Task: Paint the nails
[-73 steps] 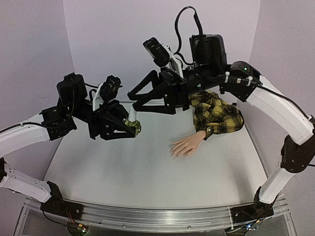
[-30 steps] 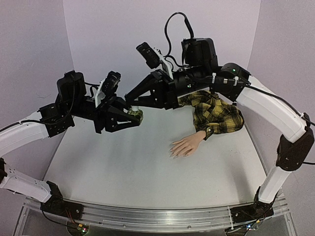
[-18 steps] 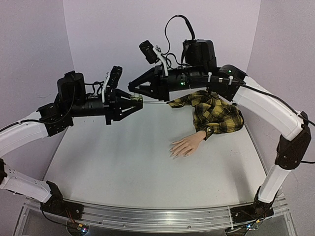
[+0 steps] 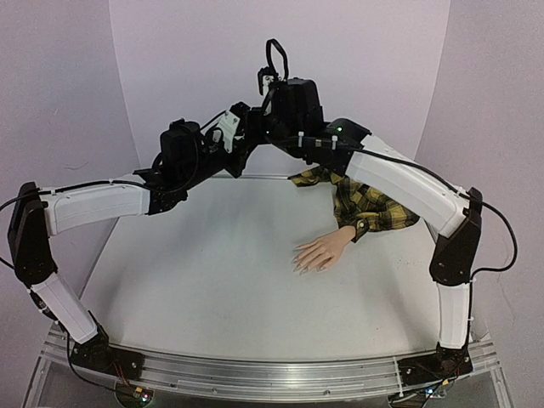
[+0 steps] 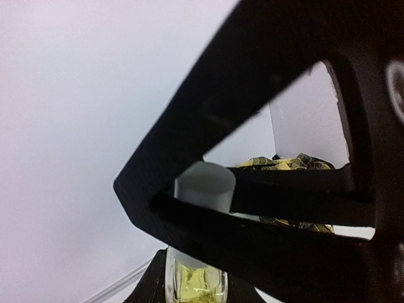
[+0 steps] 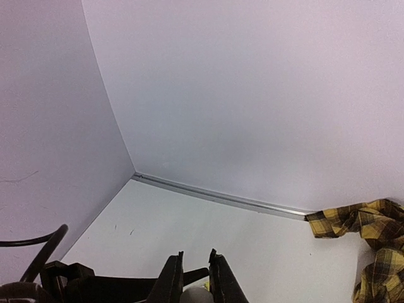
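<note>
White table [image 4: 212,280], lilac walls [image 4: 68,102]. Upper centre: left gripper [image 5: 192,291] clamps yellowish bottle [image 5: 189,278]; right gripper [image 6: 196,254] pinches its white cap [image 5: 205,186].

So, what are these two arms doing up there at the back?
Both arms meet in the air over the far side of the table. The left gripper holds a small bottle with yellowish content, and the right gripper is closed on its white cap, so it looks like they are opening it. The mannequin hand with the plaid sleeve lies flat on the table, apart from both arms. Nothing is near its nails yet.
</note>
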`<state>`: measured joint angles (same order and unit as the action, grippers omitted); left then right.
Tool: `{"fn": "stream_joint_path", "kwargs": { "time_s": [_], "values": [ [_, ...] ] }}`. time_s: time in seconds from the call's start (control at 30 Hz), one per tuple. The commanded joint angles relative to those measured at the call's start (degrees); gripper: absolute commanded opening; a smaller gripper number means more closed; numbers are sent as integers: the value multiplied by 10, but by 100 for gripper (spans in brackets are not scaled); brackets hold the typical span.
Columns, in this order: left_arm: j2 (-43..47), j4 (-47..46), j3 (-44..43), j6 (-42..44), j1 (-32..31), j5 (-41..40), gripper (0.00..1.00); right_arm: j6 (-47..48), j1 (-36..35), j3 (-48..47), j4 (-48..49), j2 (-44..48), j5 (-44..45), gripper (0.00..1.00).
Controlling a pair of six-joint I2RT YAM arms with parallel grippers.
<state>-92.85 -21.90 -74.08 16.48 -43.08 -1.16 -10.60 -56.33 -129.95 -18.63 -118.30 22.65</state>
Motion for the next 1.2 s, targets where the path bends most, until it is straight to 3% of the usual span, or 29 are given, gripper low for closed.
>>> {"fn": "stream_joint_path", "kwargs": {
  "time_s": [0.0, 0.27, 0.4, 0.47, 0.7, 0.77, 0.83, 1.0, 1.17],
  "values": [
    [25, -80, -21, -20, 15, -22, 0, -10, -15, -17, -56, -6, -51, 7],
    [86, -39, 39, -88, 15, 66, 0, -14, 13, 17, -54, 73, -161, 71],
    [131, 8, 68, -124, 15, 135, 0, 22, 27, 76, -55, 148, -244, 93],
    [154, 42, 76, -133, 15, 170, 0, 61, 39, 118, -55, 182, -321, 98],
    [169, 165, 14, -142, 19, 403, 0, 218, 124, 187, -55, 228, -758, 98],
    [158, 188, -13, -143, 23, 471, 0, 234, 137, 167, -54, 218, -823, 96],
    [144, 211, -36, -146, 27, 534, 0, 231, 151, 137, -55, 197, -866, 91],
    [109, 221, -72, -176, 37, 618, 0, 241, 162, 107, -54, 161, -931, 62],
    [86, 196, -81, -195, 43, 649, 0, 232, 162, 97, -48, 140, -944, 50]
  ]
}}
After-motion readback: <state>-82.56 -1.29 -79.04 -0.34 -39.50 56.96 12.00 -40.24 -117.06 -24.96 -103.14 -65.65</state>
